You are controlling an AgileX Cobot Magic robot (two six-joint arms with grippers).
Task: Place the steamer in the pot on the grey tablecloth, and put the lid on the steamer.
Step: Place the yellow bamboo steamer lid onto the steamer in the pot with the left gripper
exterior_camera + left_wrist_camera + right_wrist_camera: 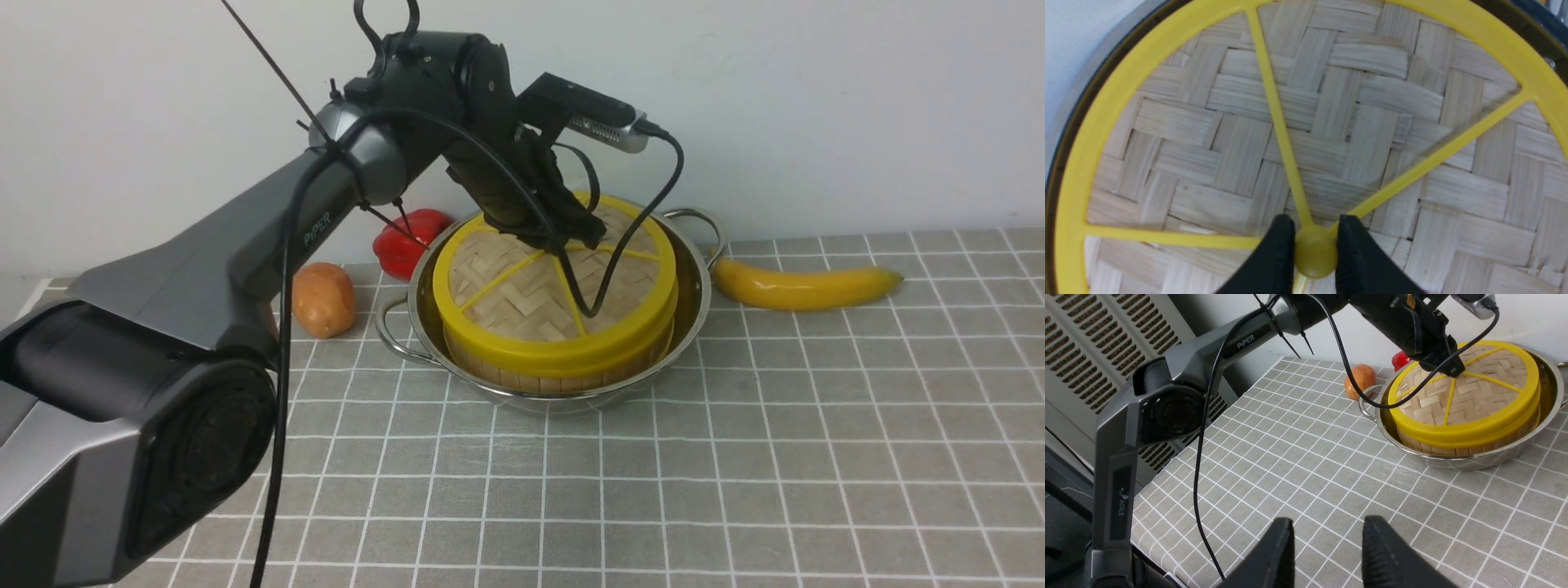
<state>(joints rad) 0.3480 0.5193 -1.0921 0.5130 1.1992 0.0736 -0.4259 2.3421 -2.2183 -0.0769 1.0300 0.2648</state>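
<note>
Seating the lid (pixel 531 298) on the steamer (pixel 522 380) looks like the step in hand, and it seems all but done. The steamer stands inside the pot (pixel 695 282), its slatted wall showing just below the lid's thick yellow rim. The pot rests on the grey tablecloth (pixel 735 457) that covers the table. The lid lies on top of the steamer, centred over the pot and, from the near side, level. Its far edge is hidden behind the arm, so I cannot tell whether it sits flush there.

The left pincer (pixel 584 238) reaches down over the middle of the pot and is clamped on the lid's hub (pixel 1314 252), one black finger on each side of the yellow knob where the spokes meet. The right pincer (pixel 1327 543) hangs well apart from the pot, over bare cloth on the pot's near side. Its jaws stand apart with nothing between them.

By my reading, the next move calls for the left pincer to let go of the hub without nudging it, then lift straight up clear of the pot. A sideways pull could drag the light lid off its rim. The dangling cable (pixel 629 245) lying across the lid could also snag a spoke on the way up.
</note>
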